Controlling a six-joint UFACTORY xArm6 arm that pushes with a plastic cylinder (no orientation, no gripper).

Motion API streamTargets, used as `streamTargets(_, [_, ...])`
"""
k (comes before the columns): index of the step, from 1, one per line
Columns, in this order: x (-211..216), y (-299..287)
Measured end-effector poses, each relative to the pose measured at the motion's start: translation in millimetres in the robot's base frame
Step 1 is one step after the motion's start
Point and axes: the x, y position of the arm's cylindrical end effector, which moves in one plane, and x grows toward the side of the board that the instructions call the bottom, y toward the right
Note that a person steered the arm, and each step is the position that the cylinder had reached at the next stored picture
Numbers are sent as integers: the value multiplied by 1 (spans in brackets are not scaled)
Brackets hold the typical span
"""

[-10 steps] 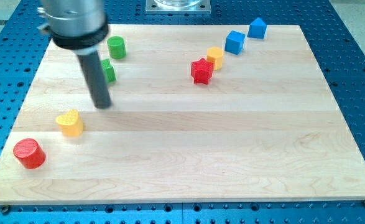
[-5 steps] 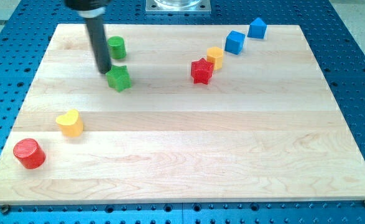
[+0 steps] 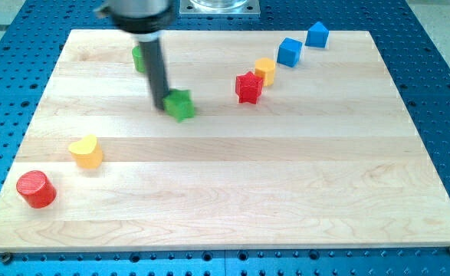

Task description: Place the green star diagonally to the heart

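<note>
The green star (image 3: 182,104) lies on the wooden board (image 3: 286,184), left of the middle. My tip (image 3: 162,106) touches the star's left side. The yellow heart (image 3: 86,151) lies further down toward the view's left, well apart from the star. The rod partly hides a green cylinder (image 3: 138,57) near the view's top.
A red cylinder (image 3: 35,188) sits at the view's lower left. A red star (image 3: 248,87) and a yellow block (image 3: 265,70) sit right of the green star. Two blue blocks (image 3: 289,51) (image 3: 316,34) lie at the top right.
My tip moved up behind the green star, then pushed it to the right and slightly down, away from the green cylinder. The other blocks stayed put.
</note>
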Motion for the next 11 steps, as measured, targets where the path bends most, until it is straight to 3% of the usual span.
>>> streamTargets(1, [18,17])
streamTargets(2, [75,-15])
streamTargets(3, [79,65])
streamTargets(4, [39,55])
streamTargets(5, [77,77])
streamTargets(6, [36,139])
streamTargets(7, [-8,140])
streamTargets(11, [-2,118])
